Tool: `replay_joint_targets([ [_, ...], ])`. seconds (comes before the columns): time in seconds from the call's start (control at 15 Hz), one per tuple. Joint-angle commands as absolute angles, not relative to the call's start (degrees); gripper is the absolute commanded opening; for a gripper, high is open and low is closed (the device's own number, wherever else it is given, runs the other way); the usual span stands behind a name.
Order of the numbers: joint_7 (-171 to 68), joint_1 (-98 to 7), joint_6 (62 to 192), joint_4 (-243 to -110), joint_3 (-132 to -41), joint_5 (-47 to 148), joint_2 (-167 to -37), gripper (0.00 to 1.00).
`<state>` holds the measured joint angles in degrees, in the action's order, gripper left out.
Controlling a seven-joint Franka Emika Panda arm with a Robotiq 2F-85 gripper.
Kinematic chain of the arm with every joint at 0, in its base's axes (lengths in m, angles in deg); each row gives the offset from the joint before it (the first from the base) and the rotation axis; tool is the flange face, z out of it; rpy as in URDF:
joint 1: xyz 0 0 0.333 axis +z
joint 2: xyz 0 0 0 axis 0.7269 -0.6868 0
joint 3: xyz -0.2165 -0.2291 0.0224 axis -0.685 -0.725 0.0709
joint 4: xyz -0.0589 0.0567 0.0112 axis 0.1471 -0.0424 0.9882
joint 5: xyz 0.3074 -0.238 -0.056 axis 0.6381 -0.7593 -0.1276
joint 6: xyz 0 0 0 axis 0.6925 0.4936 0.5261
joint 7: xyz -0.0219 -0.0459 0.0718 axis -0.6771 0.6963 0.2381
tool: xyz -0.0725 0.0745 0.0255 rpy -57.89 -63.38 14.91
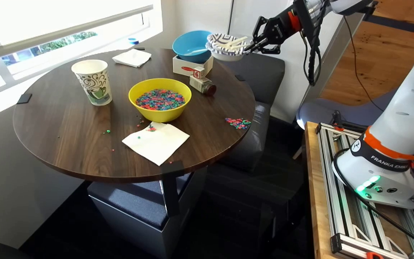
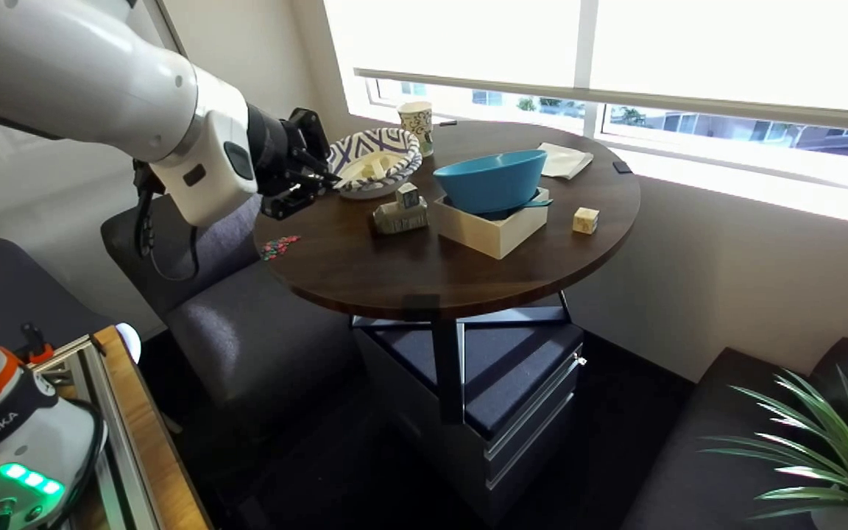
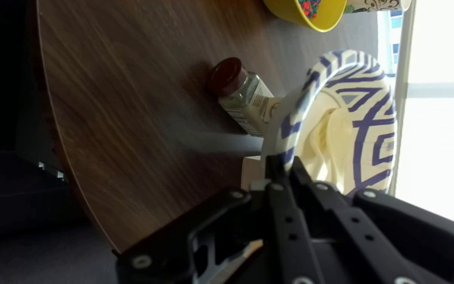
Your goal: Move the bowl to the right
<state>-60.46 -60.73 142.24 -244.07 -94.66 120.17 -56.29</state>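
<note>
bowl (image 3: 365, 126), whitish, shallow, dark geometric pattern (pale utensils (image 3: 338, 138) inside): raised above table (image 3: 132, 98). gripper (image 3: 288, 167): clenched on bowl's rim. wrist view, clock centred on gripper: bowl between one and two; jar (image 3: 246, 98) on its side, eleven; yellow bowl (image 3: 290, 12) with colourful bits (image 3: 309, 7), twelve. in both exterior views: blue bowl (image 1: 189, 41) above box (image 1: 183, 66); cube (image 1: 198, 73) atop jar.

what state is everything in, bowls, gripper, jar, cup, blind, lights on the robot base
Patterned bowl: held in the air, light cutlery inside
Gripper: closed on the patterned bowl
Yellow bowl: upright, part-filled with colourful bits
Blue bowl: tilted
Spice jar: lying on its side, lid on
Paper cup: upright, contents hidden
Window blind: partly lowered
Base lights: lit green
</note>
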Motion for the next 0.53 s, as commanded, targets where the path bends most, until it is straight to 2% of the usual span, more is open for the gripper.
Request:
replay_joint_targets([
  [0.0, -60.2, -60.9, 142.1, -244.0, -94.3, 120.0, -56.2, 0.07],
  [0.13, -60.2, -60.9, 142.1, -244.0, -94.2, 120.0, -56.2, 0.07],
  [0.2, -59.8, -60.9, 145.0, -243.7, -93.1, 120.4, -57.4, 0.02],
  [0.47, -51.4, -62.9, 150.1, -243.0, -90.0, 112.2, -63.1, 0.02],
])
